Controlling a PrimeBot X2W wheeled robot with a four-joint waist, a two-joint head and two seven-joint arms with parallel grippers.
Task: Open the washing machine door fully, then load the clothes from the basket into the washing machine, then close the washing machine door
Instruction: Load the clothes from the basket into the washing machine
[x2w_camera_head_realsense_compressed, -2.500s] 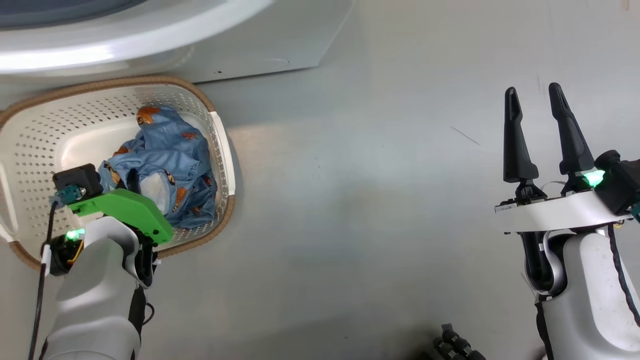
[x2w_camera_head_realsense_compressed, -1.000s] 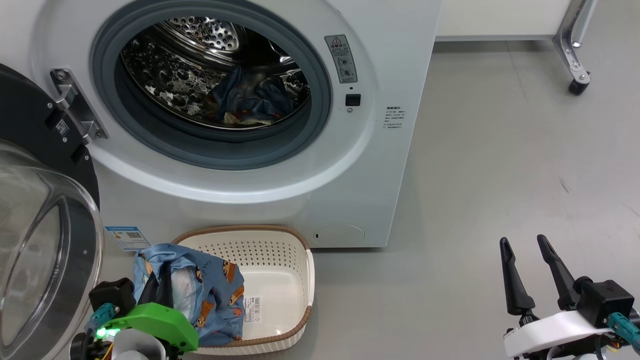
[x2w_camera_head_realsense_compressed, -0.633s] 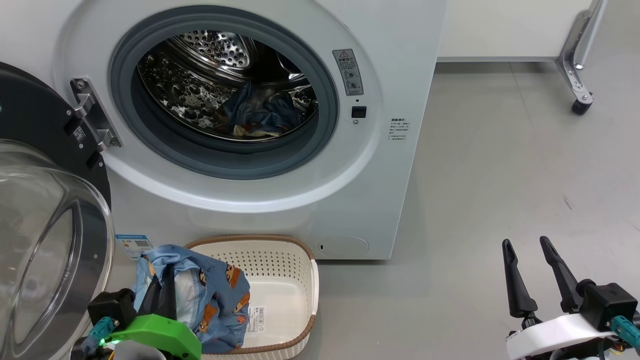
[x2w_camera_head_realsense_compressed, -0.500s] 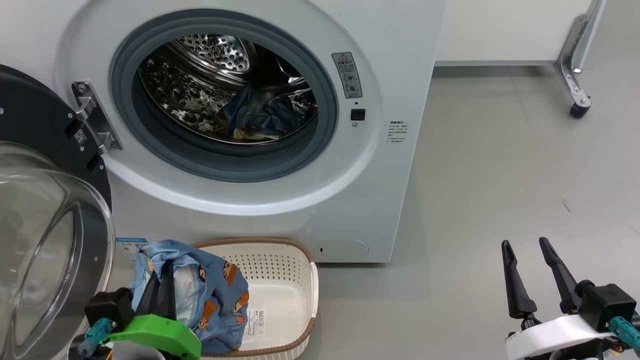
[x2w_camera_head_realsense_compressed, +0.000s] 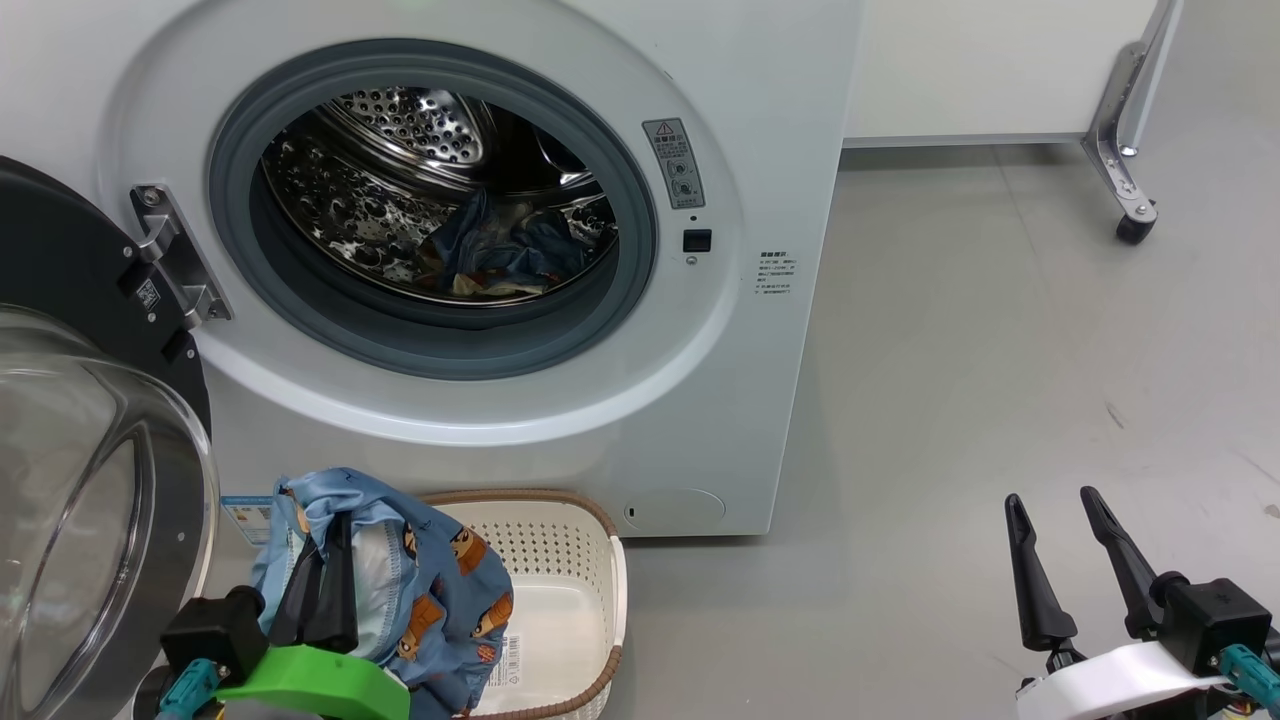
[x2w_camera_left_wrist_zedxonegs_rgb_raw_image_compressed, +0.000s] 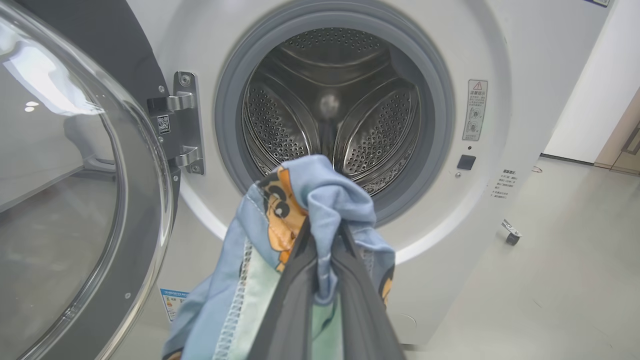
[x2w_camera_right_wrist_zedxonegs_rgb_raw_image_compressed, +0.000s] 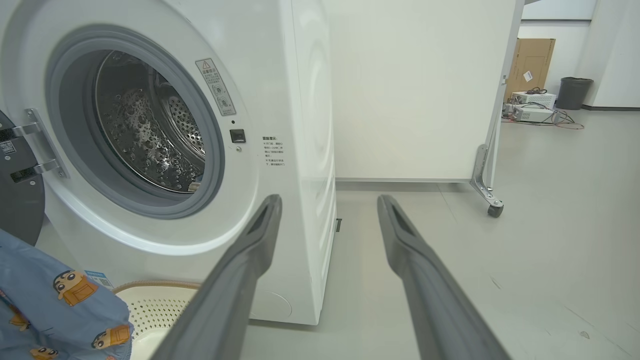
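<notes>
The washing machine stands with its drum open, and the washing machine door is swung wide to the left. A blue piece of the clothes lies in the drum. My left gripper is shut on the light blue cartoon-print clothes and holds them up over the left end of the basket. In the left wrist view the gripper pinches the fabric in front of the drum. My right gripper is open and holds nothing, low at the right over the floor.
A white partition on a metal caster leg stands behind and to the right of the machine. Grey floor stretches to the right. Far back in the right wrist view are a cardboard box and a dark bin.
The head camera came up from the basket to the machine and shifted slightly. My left gripper has lifted the light blue garment higher above the basket. The right gripper has also moved higher.
</notes>
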